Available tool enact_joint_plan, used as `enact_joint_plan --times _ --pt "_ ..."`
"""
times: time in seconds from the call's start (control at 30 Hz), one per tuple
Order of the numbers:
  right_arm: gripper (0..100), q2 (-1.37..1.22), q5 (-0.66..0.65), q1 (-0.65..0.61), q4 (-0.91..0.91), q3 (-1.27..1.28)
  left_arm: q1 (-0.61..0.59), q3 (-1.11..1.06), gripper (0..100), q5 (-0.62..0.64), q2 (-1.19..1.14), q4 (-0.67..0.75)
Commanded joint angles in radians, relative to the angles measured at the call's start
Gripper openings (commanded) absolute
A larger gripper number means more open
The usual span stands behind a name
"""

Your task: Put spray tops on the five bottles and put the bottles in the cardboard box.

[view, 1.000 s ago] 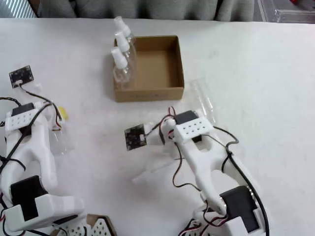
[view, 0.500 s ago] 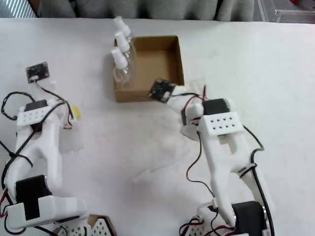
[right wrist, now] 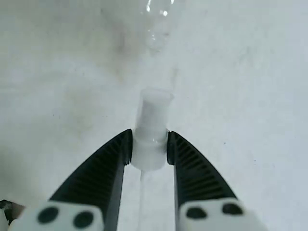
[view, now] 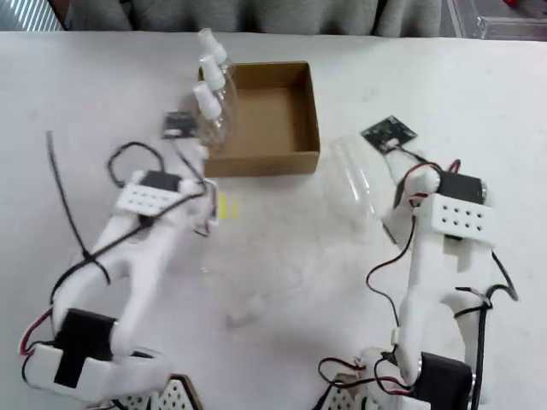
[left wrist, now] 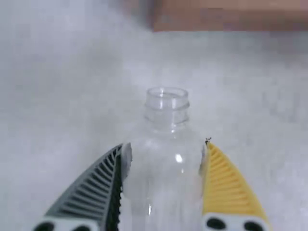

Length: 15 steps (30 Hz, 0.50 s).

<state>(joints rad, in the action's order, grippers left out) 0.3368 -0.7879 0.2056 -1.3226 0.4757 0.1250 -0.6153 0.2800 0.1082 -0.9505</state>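
Over white table [view: 479,94], left gripper [left wrist: 164,147] seemingly clamps bottle [left wrist: 166,103].

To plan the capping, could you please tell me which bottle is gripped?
The uncapped bottle in the jaws of the left gripper; the three capped bottles stand in the cardboard box, and a fifth bottle lies on the table.

Open cardboard box [view: 261,162], three spray-topped bottles [view: 211,102] at its edge, clear bottle [view: 352,179] lying beside it

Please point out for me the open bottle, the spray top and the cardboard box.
open bottle [left wrist: 163,166], left wrist view, on its clear body.
spray top [right wrist: 151,129], right wrist view, on its white body.
cardboard box [view: 265,163], high view, on its near outer wall.
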Motion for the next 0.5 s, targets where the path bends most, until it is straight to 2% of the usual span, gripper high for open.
enact_joint_plan --times 0.0,0.13,0.23,0.47 --pt "1.6 0.028 0.003 0.054 0.038 0.031 0.211 0.005 2 0.009 0.050 0.123" --pt "1.7 0.028 0.003 0.119 0.125 0.103 0.351 0.006 2 0.011 0.048 0.270" --pt "1.9 0.028 0.003 0.170 0.166 0.132 0.435 0.014 2 0.011 0.013 0.304" --pt "2.2 0.027 0.002 0.214 0.223 0.186 0.421 0.143 5 0.005 -0.209 0.327"
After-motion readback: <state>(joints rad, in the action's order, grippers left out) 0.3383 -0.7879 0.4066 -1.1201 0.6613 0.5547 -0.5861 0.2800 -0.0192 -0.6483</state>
